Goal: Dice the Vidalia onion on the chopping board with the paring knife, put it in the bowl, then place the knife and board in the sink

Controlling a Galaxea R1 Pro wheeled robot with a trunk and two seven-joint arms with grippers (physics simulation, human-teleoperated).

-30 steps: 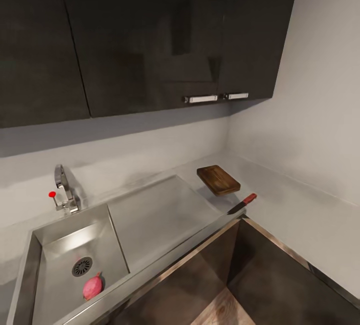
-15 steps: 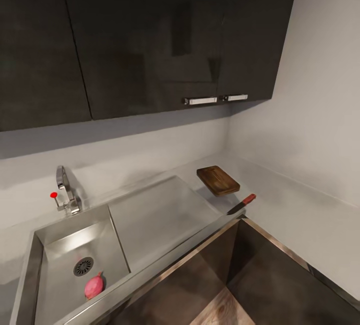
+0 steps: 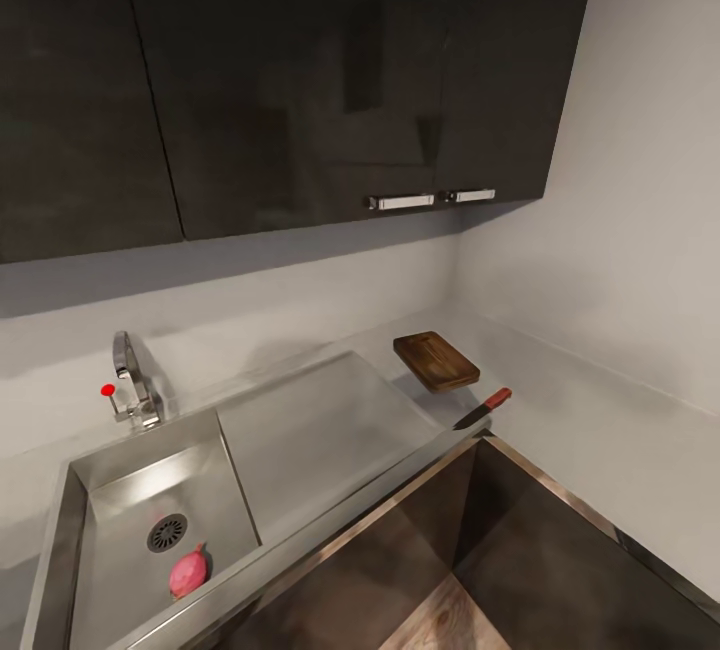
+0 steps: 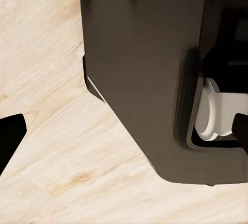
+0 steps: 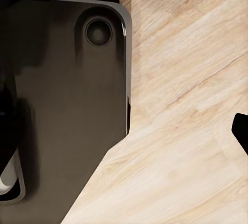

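The sink sits at the far left of the bench, its faucet with a red dot behind the basin; the Vidalia onion, pinkish-red, lies in the basin just beside the round drain; the flat drainboard runs rightward; past it the chopping board lies on the bench near the corner, and the paring knife lies just in front of it, close to the bench edge, red handle to the right. Dark upper cabinets hang above. In the wrist views the left tool shows fingertips set wide apart over the wooden floor and the robot's dark base; whether the right tool is spread or pressed together I cannot tell.
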